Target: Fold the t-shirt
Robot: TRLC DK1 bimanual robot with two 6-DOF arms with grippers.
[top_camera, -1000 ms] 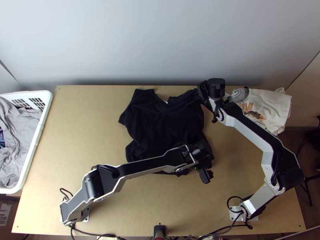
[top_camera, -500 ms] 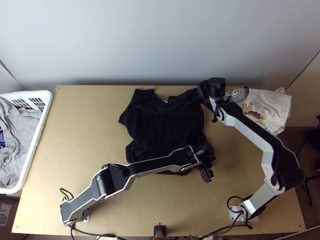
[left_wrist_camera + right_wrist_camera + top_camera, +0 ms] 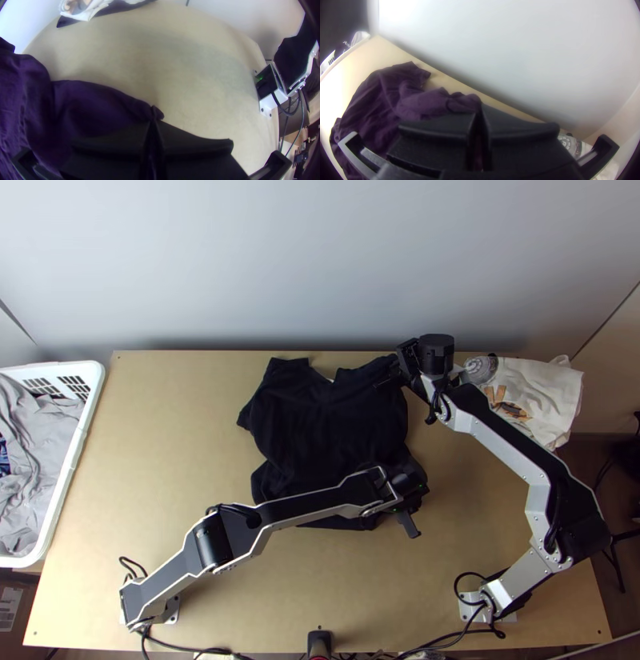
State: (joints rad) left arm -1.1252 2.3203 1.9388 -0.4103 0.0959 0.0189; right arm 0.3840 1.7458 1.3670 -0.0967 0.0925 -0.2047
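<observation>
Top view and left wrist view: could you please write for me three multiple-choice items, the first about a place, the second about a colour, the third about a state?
1. Where is the basket?
A. Left of the T-shirt
B. Right of the T-shirt
C. On top of the T-shirt

2. What is the main colour of the printed cloth?
A. Green
B. Red
C. White

3. How are the left fingers?
A. Wide open
B. Closed on cloth
C. Closed on nothing

1: A, as the basket stands at the left edge of the top view, the T-shirt nearer the middle.
2: C, as the cloth around its print is white.
3: B, as the tips meet with a pinch of the T-shirt between them.
</observation>
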